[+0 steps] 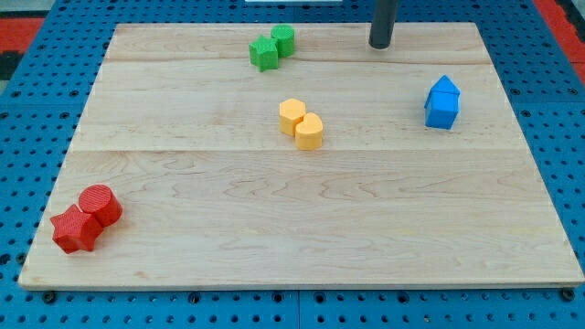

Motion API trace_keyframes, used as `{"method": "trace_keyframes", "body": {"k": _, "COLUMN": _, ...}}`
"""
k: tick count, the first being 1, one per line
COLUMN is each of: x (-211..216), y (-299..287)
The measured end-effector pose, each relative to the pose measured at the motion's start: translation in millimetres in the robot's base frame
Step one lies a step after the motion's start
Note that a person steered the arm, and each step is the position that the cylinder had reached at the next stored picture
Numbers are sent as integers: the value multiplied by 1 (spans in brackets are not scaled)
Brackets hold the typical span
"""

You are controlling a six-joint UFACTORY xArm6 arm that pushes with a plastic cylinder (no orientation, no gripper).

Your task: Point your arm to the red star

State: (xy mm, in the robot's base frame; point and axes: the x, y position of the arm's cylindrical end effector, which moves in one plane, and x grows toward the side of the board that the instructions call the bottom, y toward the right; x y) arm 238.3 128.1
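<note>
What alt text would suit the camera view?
My tip sits at the board's top edge, far from the red star at bottom left beside a red cylinder. Green and yellow pairs lie between, a blue pair at right.

Lab bench (blue pegboard (27,137))

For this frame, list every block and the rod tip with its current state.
red star: flat, touching red cylinder, bottom left.
red cylinder: upright, against the star.
green star: touching green cylinder, top.
yellow blocks: two touching, centre.
blue blocks: two touching, right.
my tip: top edge, touching nothing.
</note>
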Motion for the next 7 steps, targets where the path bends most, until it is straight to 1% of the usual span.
{"method": "trace_keyframes", "body": {"k": 1, "x": 1, "y": -2}}
{"method": "trace_keyframes", "body": {"k": 2, "x": 41, "y": 4}}
{"method": "trace_keyframes", "body": {"k": 4, "x": 205, "y": 7}}
{"method": "trace_keyframes", "body": {"k": 5, "x": 266, "y": -18}}
{"method": "trace_keyframes", "body": {"k": 6, "x": 329, "y": -92}}
{"method": "trace_keyframes", "body": {"k": 7, "x": 349, "y": -181}}
